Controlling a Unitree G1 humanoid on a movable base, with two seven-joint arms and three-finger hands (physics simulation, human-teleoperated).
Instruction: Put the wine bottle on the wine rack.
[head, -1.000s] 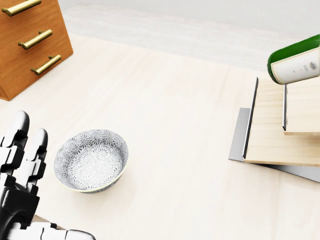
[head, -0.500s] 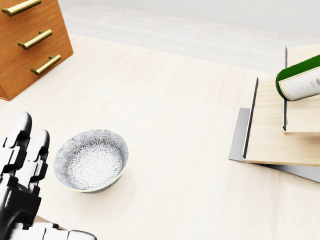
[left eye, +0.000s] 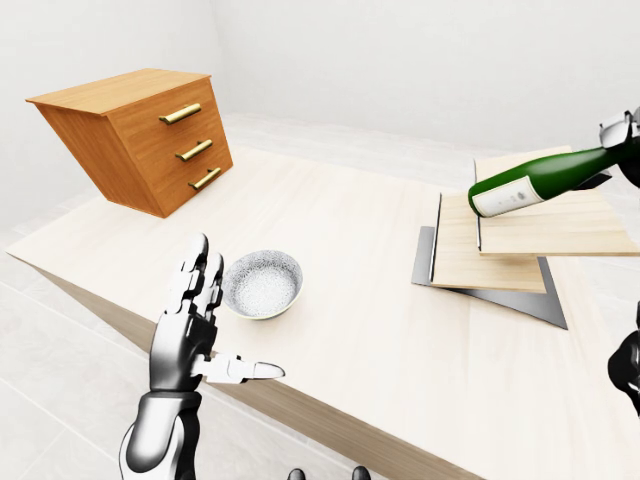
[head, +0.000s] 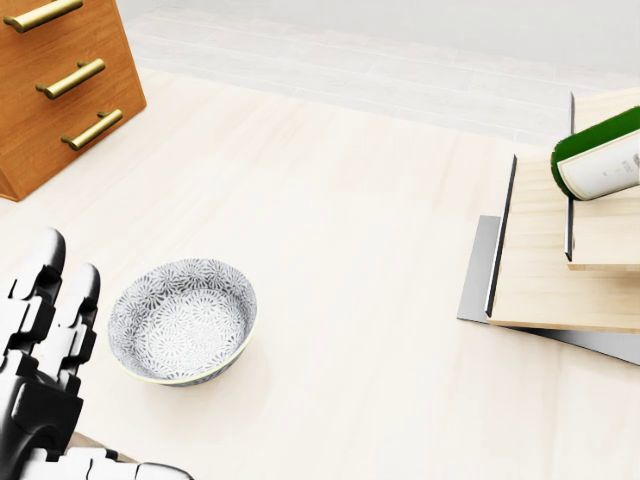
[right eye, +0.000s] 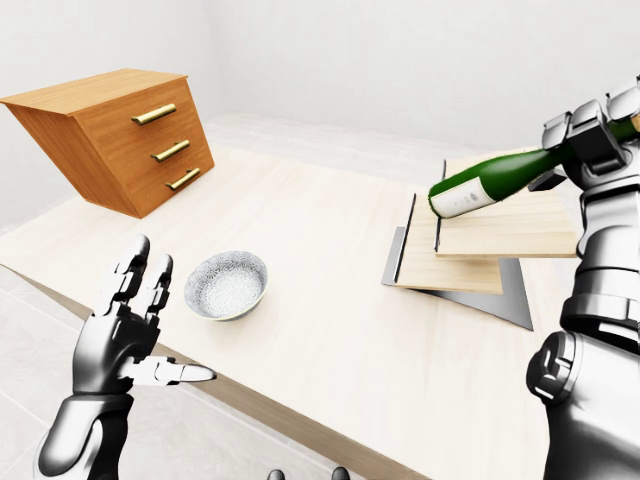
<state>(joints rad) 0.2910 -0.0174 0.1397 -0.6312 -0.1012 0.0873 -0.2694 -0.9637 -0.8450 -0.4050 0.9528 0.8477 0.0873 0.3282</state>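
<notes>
A pale wooden table (left eye: 340, 300) fills the scene, with a tilted chest of drawers (left eye: 140, 135) at the upper left of the eye views. To the right lies the wine rack (right eye: 470, 245), made of stepped wooden boards on a grey metal base. The green wine bottle (right eye: 490, 182) is held on the rack's upper board, lying almost level with its base pointing left, so the placing is judged under way but not finished: it must be released. The right hand (right eye: 590, 140) is raised high, its fingers closed round the bottle's neck. A patterned bowl (head: 182, 320) sits just beyond the fingertips of the left hand (left eye: 190, 330), which is held upright, spread wide and empty.
</notes>
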